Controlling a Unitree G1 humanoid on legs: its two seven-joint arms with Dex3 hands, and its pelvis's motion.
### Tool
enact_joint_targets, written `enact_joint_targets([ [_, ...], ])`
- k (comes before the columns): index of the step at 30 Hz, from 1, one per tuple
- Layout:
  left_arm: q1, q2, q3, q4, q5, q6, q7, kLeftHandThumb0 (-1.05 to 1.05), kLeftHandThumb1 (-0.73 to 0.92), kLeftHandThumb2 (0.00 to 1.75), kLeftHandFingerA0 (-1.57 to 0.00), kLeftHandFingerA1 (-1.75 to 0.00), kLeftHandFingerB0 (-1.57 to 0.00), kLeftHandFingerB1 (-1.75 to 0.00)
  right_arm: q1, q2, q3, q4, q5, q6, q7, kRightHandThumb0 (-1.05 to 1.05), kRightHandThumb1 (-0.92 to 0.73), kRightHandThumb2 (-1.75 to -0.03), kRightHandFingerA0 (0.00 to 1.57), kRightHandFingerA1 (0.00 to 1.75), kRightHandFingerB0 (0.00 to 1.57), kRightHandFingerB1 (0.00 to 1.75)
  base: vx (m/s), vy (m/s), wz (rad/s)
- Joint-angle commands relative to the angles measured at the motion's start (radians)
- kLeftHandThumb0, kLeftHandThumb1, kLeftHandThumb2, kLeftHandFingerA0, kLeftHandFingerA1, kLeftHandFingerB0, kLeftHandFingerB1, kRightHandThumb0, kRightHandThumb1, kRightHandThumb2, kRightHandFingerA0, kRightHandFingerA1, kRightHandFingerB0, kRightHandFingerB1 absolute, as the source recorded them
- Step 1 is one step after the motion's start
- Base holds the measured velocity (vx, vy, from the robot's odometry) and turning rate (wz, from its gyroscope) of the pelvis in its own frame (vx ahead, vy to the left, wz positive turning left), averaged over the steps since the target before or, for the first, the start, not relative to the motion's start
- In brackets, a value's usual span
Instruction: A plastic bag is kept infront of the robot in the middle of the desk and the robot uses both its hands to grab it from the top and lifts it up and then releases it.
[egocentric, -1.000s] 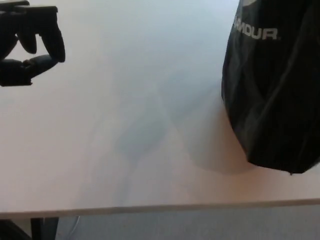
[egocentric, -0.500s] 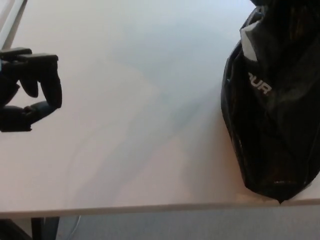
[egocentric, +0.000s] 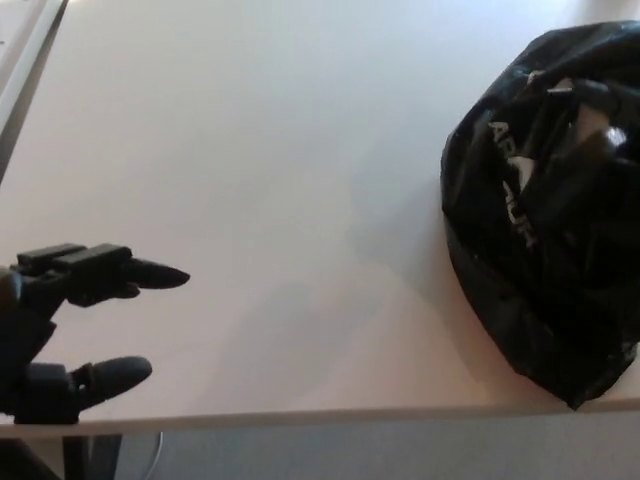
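Plastic bag (egocentric: 545, 225), black with white letters, sits slumped on the pale tabletop (egocentric: 280, 150) near its front edge, far off to the side toward which the fingers (egocentric: 150, 273) of the left hand (egocentric: 60, 335) point; bare tabletop lies between them and the bag; those fingers are spread apart from the thumb and hold nothing; the hand is well above the table near the front edge; the right hand does not show.
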Motion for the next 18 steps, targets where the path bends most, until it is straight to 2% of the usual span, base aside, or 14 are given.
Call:
enact_joint_targets([
  [1,0.440,-0.109,0.210,-0.214,-0.267,-0.240,0.009,-0.59,0.64,0.59,-0.36,-0.41,-0.31,-0.32,0.851,0.105,-0.466,-0.436,-0.022,-0.403,-0.197,-1.04,-0.71,-0.63,0.00,0.00,0.00,0.00,0.00,0.000,0.00],
  [2,0.482,-0.105,0.219,-0.231,-0.293,-0.222,-0.010,-0.58,0.66,0.61,-0.26,-0.37,-0.26,-0.29,0.871,0.104,-0.506,-0.424,-0.016,-0.368,-0.188,-1.05,-0.59,-1.03,0.00,0.02,0.00,0.00,0.00,0.000,0.00],
  [3,0.507,-0.107,0.224,-0.239,-0.301,-0.209,-0.018,-0.60,0.67,0.60,-0.26,-0.37,-0.25,-0.28,0.885,0.106,-0.535,-0.409,-0.007,-0.345,-0.183,-1.00,-0.56,-1.00,0.00,0.11,0.00,0.00,0.00,0.000,0.00],
  [6,0.555,-0.112,0.227,-0.248,-0.315,-0.188,-0.030,-0.61,0.68,0.61,-0.25,-0.36,-0.24,-0.28,0.916,0.093,-0.600,-0.361,0.033,-0.276,-0.153,-1.04,-0.60,-1.01,0.00,0.10,0.00,0.00,0.00,0.000,0.00],
  [7,0.561,-0.113,0.218,-0.248,-0.320,-0.186,-0.033,-0.60,0.68,0.61,-0.25,-0.36,-0.24,-0.28,0.917,0.073,-0.622,-0.312,0.037,-0.294,-0.161,-1.03,-0.60,-1.00,0.00,0.00,0.00,0.00,0.00,0.000,0.00],
  [9,0.569,-0.121,0.210,-0.248,-0.311,-0.191,-0.029,-0.60,0.68,0.61,-0.25,-0.36,-0.24,-0.29,0.916,0.043,-0.647,-0.228,0.045,-0.340,-0.182,-0.98,-0.57,-0.96,0.00,0.00,0.00,0.00,0.00,0.000,0.00],
  [12,0.576,-0.122,0.209,-0.238,-0.310,-0.214,-0.033,-0.58,0.68,0.61,-0.24,-0.35,-0.24,-0.29,0.926,0.011,-0.669,-0.164,0.013,-0.370,-0.216,-1.01,-0.61,-1.00,0.00,0.00,0.00,0.00,0.00,0.000,0.00],
  [13,0.583,-0.123,0.215,-0.243,-0.303,-0.212,-0.034,-0.59,0.69,0.61,-0.24,-0.35,-0.24,-0.29,0.930,0.005,-0.683,-0.131,-0.007,-0.398,-0.252,-0.98,-0.80,-0.64,0.00,0.00,0.00,0.00,0.00,0.000,0.00],
  [14,0.587,-0.123,0.217,-0.245,-0.301,-0.211,-0.035,-0.59,0.69,0.61,-0.24,-0.35,-0.24,-0.29,0.932,0.003,-0.689,-0.118,-0.015,-0.410,-0.268,-0.98,-0.80,-0.64,0.00,0.00,0.00,0.00,0.00,0.000,0.00],
  [15,0.608,-0.132,0.216,-0.263,-0.299,-0.198,-0.036,-0.59,0.70,0.61,-0.22,-0.36,-0.24,-0.30,0.942,-0.012,-0.726,-0.061,0.005,-0.434,-0.278,-1.03,-0.64,-1.02,0.00,0.00,0.00,0.01,0.00,0.000,0.00],
  [18,0.633,-0.144,0.210,-0.270,-0.303,-0.185,-0.043,-0.56,0.69,0.61,-0.21,-0.37,-0.24,-0.31,0.976,-0.027,-0.804,-0.025,0.068,-0.474,-0.250,-1.05,-0.66,-1.07,0.00,0.00,0.00,0.04,0.00,0.000,0.00],
])
